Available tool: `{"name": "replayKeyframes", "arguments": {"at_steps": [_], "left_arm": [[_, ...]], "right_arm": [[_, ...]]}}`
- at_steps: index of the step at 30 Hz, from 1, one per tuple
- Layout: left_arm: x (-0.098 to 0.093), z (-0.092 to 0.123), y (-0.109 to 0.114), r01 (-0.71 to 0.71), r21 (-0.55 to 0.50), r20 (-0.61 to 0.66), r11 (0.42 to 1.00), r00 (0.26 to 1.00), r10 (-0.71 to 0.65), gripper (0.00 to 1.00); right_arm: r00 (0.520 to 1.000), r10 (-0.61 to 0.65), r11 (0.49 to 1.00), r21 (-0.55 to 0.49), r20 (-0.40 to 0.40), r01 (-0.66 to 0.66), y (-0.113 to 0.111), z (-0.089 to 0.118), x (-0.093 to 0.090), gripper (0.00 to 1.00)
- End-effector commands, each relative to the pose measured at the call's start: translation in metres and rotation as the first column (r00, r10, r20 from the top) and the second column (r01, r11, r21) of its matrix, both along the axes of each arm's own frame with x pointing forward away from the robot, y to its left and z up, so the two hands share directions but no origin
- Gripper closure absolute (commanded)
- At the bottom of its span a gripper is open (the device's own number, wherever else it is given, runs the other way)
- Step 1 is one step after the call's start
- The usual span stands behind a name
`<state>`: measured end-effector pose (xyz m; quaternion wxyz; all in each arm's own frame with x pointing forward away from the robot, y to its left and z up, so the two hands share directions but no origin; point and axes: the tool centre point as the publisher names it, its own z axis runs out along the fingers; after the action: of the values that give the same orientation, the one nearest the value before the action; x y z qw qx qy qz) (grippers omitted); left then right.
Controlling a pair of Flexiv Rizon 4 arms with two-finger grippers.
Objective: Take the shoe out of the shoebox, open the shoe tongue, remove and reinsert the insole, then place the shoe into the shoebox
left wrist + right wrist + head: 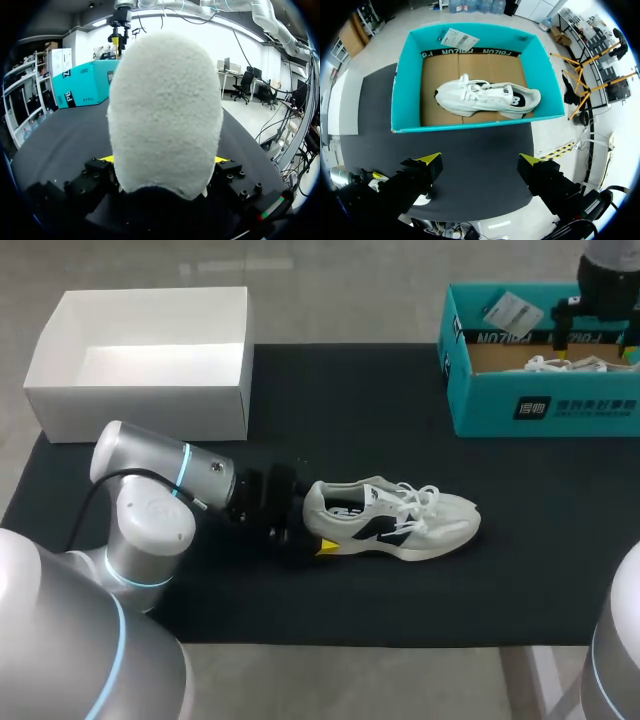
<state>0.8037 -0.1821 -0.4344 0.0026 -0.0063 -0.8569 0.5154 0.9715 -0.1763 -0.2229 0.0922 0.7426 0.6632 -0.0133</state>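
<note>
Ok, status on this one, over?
Left gripper shut on sneaker at the heel, out on the black mat. Right gripper open, above teal shoebox holding second sneaker. No obstruction seen between.

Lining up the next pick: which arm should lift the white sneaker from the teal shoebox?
Right: the right claw hangs open above the teal cardboard shoebox and the white laced sneaker inside; the left claw is shut on the heel of the other white sneaker, on the black mat.
</note>
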Motion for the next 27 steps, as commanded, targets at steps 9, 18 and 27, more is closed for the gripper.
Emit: {"name": "replayKeyframes", "arguments": {"at_steps": [9, 18, 27], "left_arm": [[0.0, 0.0, -0.001, -0.001, 0.0, 0.001, 1.0, 1.0, 0.001, 1.0], [0.0, 0.0, -0.001, -0.001, 0.0, 0.001, 1.0, 1.0, 0.001, 1.0], [0.0, 0.0, -0.001, -0.001, 0.0, 0.001, 1.0, 1.0, 0.001, 1.0]], "right_arm": [[0.998, -0.062, 0.996, -0.059, 0.03, 0.064, 0.085, -0.014, -0.044, 0.0], [0.999, -0.037, 0.999, -0.034, -0.018, 0.036, 0.122, -0.015, -0.08, 0.0], [0.998, 0.007, 0.999, -0.033, -0.06, -0.009, 0.134, -0.016, -0.089, 0.0]]}}
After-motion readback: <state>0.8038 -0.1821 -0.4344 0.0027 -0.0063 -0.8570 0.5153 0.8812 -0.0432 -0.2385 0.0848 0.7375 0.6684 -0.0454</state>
